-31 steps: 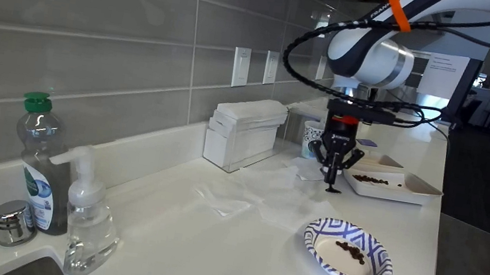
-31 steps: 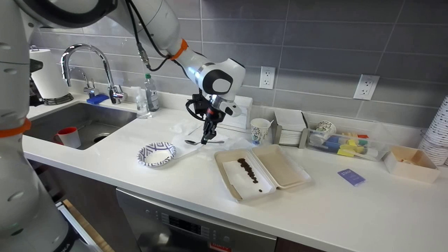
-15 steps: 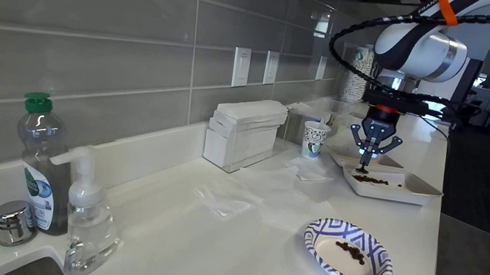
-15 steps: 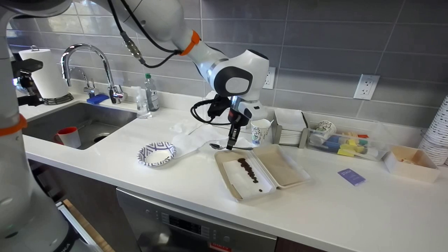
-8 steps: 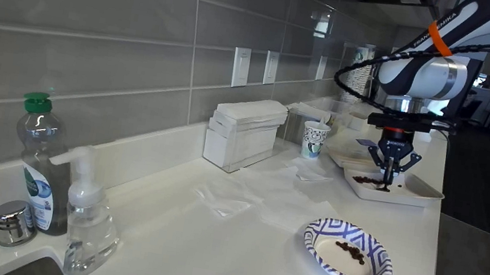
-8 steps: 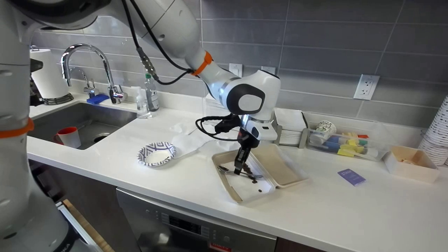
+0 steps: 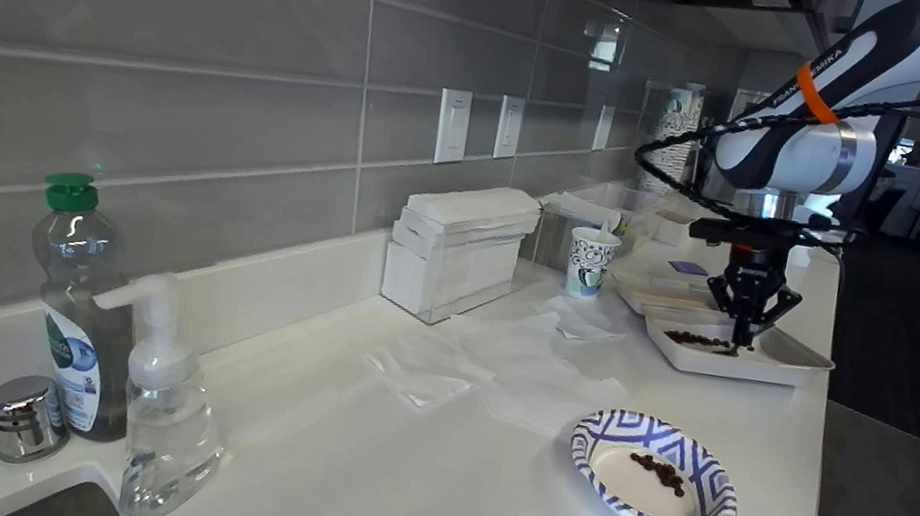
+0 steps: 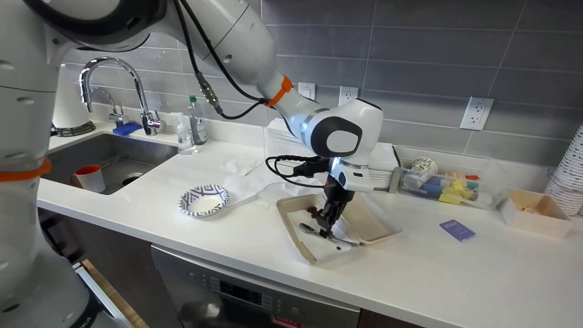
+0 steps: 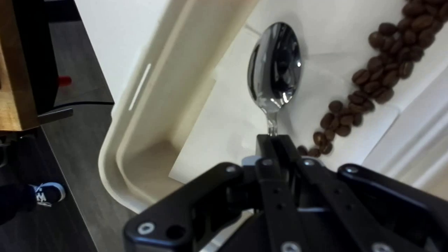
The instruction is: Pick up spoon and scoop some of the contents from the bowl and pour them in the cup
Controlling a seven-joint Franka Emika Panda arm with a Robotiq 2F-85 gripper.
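the gripper [image 9: 273,138] is clamped on the spoon [image 9: 274,66] by its thin handle, scoop end inside the white dish [image 9: 175,80] beside the coffee beans [image 9: 381,71]. imo it'll be light and stiff but slick, might twist, so mid-handle's the spot. white counter [image 8: 423,273] under it all, grey tiled wall [image 8: 437,54], sink [image 8: 145,157] at one end.

The arm [image 8: 243,50] is white, its gripper [image 9: 273,139] black, apparently red-collared.

The spoon [image 9: 274,66] is silver, the beans [image 9: 390,78] brown, the bowl [image 9: 175,84] cream, the cup [image 7: 588,262] white with dark swirls.
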